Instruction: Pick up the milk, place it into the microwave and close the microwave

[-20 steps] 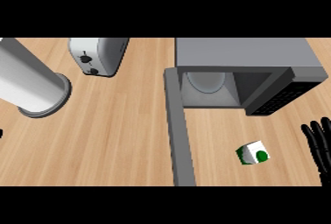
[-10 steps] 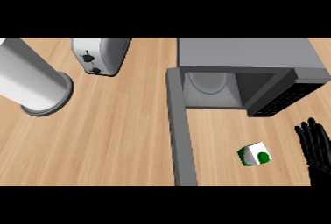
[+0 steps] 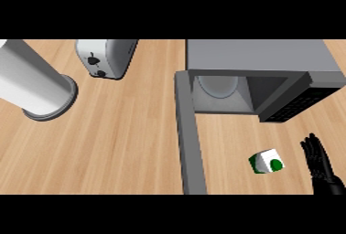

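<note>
The milk (image 3: 266,162) is a small white carton with green marks, standing on the wooden counter in front of the microwave. The grey microwave (image 3: 260,59) sits at the back right with its cavity (image 3: 223,93) showing and its door (image 3: 190,137) swung open toward me, a long grey slab left of the carton. My right hand (image 3: 320,164) comes in at the lower right, fingers straight and pointing away from me, a short gap to the right of the milk and not touching it. My left hand does not show.
A silver toaster (image 3: 103,57) stands at the back, left of the microwave. A tall shiny metal cylinder (image 3: 34,87) rises at the far left. Bare wooden counter (image 3: 121,146) lies between the cylinder and the open door.
My right hand has slid leftward, closer to the milk. The milk, microwave and door have not moved.
</note>
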